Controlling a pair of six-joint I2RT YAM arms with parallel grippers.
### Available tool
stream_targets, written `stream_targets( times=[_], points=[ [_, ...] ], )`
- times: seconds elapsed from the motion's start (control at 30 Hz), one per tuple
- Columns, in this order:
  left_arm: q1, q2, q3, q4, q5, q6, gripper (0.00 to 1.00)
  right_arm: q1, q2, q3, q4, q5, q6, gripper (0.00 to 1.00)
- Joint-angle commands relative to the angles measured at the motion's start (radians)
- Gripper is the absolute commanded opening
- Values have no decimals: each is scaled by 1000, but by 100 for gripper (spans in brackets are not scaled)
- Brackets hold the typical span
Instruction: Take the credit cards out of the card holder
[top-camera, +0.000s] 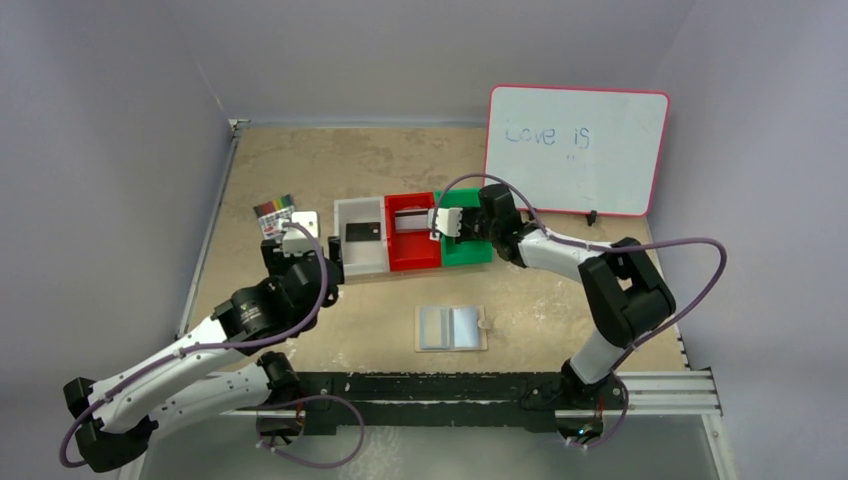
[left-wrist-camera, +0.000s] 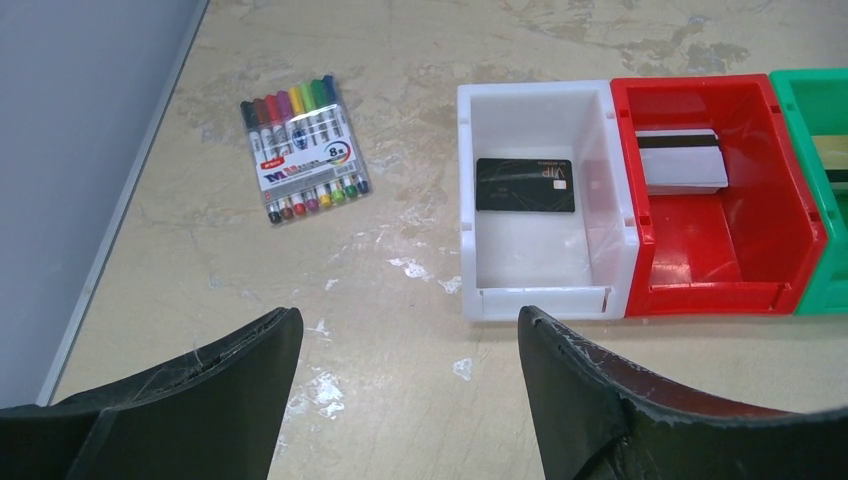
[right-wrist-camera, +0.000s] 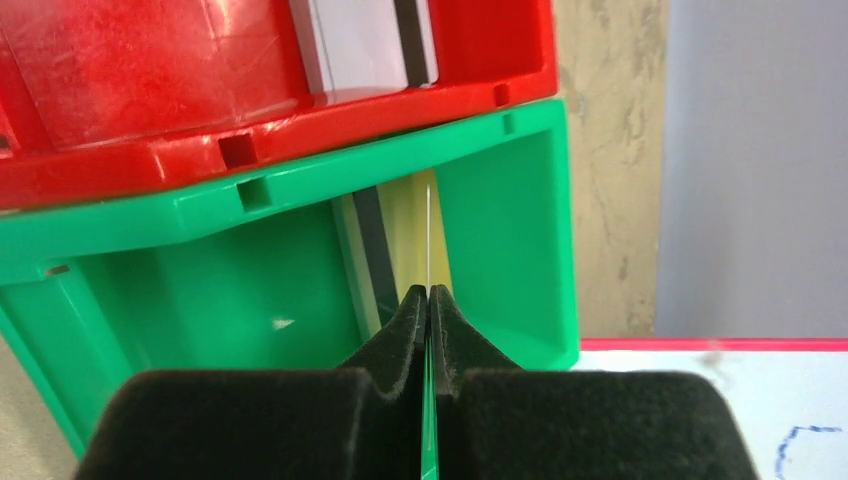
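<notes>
The right gripper (right-wrist-camera: 428, 292), pressed together, is over the green bin (right-wrist-camera: 500, 220), where the gold card (right-wrist-camera: 405, 230) lies; the left gripper (left-wrist-camera: 410, 315) is spread. The white bin (left-wrist-camera: 540, 290) holds the black card (left-wrist-camera: 525, 185), the red bin (left-wrist-camera: 720, 270) the silver card (left-wrist-camera: 682, 160). The card holder (top-camera: 450, 327) lies open on the table (top-camera: 320, 170).

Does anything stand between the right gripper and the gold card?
A thin card, held edge-on in the gripper, does. The shut right gripper points straight into the green bin, and the gold card shows just past its tips. Whether the gripper touches the gold card cannot be told.
</notes>
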Motion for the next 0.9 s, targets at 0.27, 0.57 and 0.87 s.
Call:
stream_targets(
  times=[0.27, 0.57, 0.87],
  points=[
    [2, 10, 45, 4, -33, -23, 78, -25, 87, 113, 3, -29, -70, 0],
    [2, 30, 50, 3, -33, -22, 78, -38, 158, 166, 15, -25, -78, 0],
    [2, 31, 50, 1, -38, -25, 78, -41, 188, 185, -2, 1, -81, 0]
  ],
)
